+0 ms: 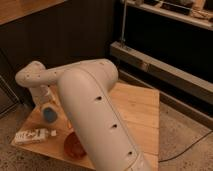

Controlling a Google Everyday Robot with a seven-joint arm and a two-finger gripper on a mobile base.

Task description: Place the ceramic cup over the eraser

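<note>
Camera view: arm fills the middle of the frame. The fat link rises from the bottom edge to an elbow near the centre, then the forearm runs left to the wrist, which bends down.

Gripper points down over the left part of the table, directly above the cup. Can't tell whether it's apart, together or clamped on the cup (the wrist housing blocks that spot). Contact with the cup: also can't tell.

Cup: light blue, small, upright, on the left side of the table just under the gripper. It's sitting on the wood, not lifted off it.

Bowl: red-brown, near the front edge, right of the cup and apart from it, with its right side hidden behind the arm.

White oblong item: lying flat near the front left corner, in front of the cup and not touching it.

Background: dark cabinet wall, metal shelf at right, cable on the speckled floor at lower right.
</note>
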